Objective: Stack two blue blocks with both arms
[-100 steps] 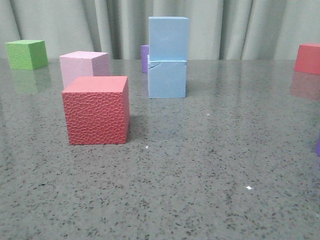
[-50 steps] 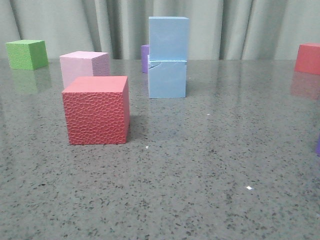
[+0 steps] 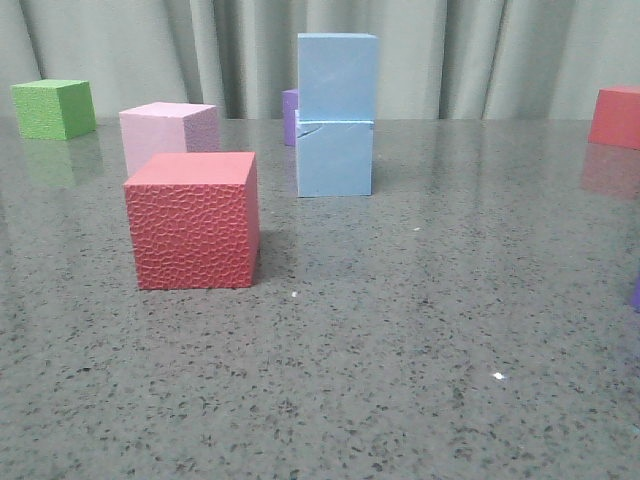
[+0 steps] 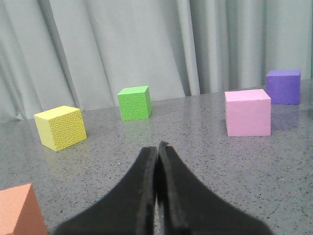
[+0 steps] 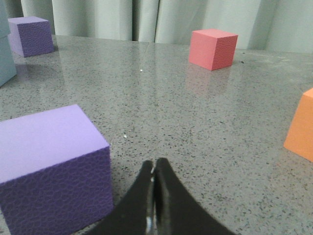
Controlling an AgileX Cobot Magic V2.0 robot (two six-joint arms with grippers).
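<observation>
Two pale blue blocks stand stacked at the back middle of the table in the front view: the upper block (image 3: 338, 76) rests squarely on the lower block (image 3: 334, 158), which has a thin crack near its top edge. An edge of this stack (image 5: 6, 54) shows in the right wrist view. No gripper touches the stack, and neither arm appears in the front view. My left gripper (image 4: 156, 147) is shut with nothing in it, low over bare table. My right gripper (image 5: 154, 164) is also shut and empty, beside a purple cube (image 5: 51, 169).
Front view: a red cube (image 3: 193, 219) in front, a pink cube (image 3: 167, 135) behind it, a green cube (image 3: 54, 108) far left, a small purple cube (image 3: 290, 116) behind the stack, another red cube (image 3: 616, 116) far right. A yellow cube (image 4: 60, 127) and orange cubes (image 4: 19, 210) (image 5: 301, 125) show in wrist views.
</observation>
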